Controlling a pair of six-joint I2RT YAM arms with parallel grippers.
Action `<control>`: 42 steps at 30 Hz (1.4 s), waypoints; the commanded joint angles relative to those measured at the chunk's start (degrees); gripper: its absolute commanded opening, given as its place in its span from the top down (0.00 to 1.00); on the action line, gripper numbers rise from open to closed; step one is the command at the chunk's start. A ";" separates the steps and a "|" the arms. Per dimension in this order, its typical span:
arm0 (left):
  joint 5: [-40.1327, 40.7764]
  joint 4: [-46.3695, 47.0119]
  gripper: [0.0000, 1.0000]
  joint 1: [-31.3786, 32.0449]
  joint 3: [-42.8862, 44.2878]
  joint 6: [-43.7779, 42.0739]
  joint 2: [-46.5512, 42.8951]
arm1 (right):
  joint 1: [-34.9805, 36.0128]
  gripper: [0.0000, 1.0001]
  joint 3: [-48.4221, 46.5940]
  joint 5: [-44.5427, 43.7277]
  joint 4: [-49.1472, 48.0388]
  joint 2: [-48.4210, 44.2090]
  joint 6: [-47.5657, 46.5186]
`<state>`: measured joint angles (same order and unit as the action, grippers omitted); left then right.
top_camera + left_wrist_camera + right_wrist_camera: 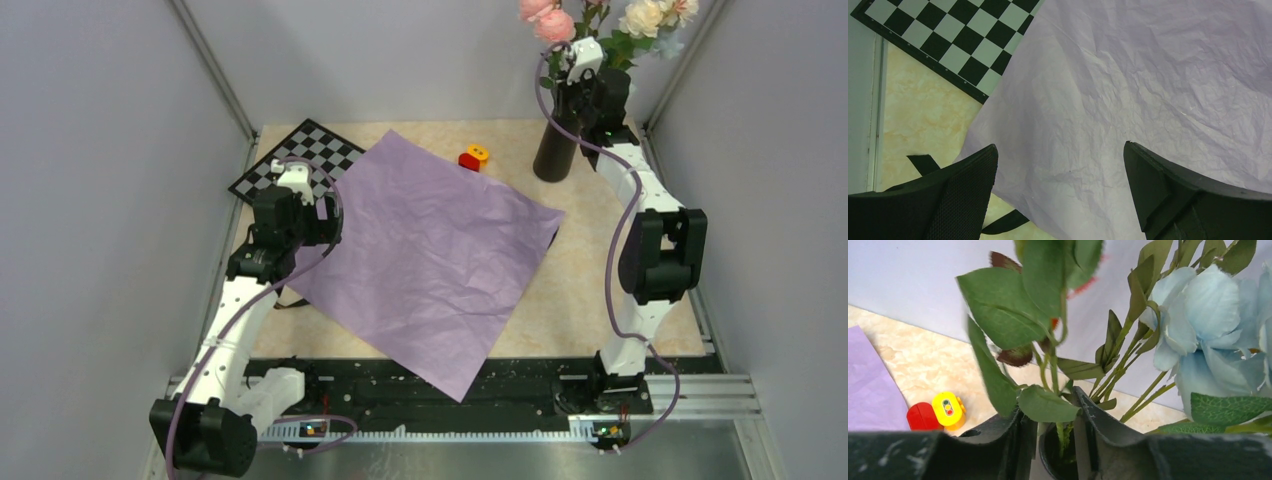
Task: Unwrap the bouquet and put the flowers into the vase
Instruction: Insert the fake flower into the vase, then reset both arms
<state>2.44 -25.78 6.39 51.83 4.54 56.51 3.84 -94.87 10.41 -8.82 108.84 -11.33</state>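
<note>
Grey walls (100, 200) closed in a beige, marble-patterned bench (590, 290). At its far left corner lay a black-and-white checkered board (300, 155), one corner tucked under the lilac paper (430, 260). Just in front of the board, the left pincer (1059, 146) hung over the paper's left edge with its jaws spread wide and nothing between them. The left wrist view showed mostly crinkled paper below the gap. A black ribbon (923, 162) lay on the bare bench beside that edge, partly hidden by the left finger.

The paper was spread flat, lilac side up, across the middle of the bench. One corner ran over the near edge onto the black rail where the arms were bolted. No flowers lay on it.

Behind the paper's far edge, just apart from it, sat a small red-and-yellow toy block (473, 157).

To the right of the block, near the back wall, the dark vase (555, 150) stood upright. The flowers (600, 20) were in it: pink and cream heads rose above the arm, and a light-blue bloom (1208, 305) filled the right of the right wrist view. The right pincer (1050, 410) sat at the vase's mouth, its jaws a narrow way apart. Thin green stems ran down through the gap into the vase and stood loose there.
</note>
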 commanded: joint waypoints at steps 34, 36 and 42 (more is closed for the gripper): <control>1.36 2.06 0.01 -11.98 0.33 10.85 -3.00 | -1.40 0.12 11.61 -0.63 16.54 -22.14 13.84; 3.61 2.68 0.01 -12.63 0.61 11.97 -3.97 | -1.62 0.12 11.68 -1.26 21.84 -23.79 15.36; 9.64 5.37 0.01 -12.72 1.20 11.57 -8.52 | -1.90 0.11 12.37 -6.74 30.37 -29.87 17.98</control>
<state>6.96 -25.06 -5.98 51.86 15.16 51.62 2.68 -82.00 8.19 14.02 85.21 3.11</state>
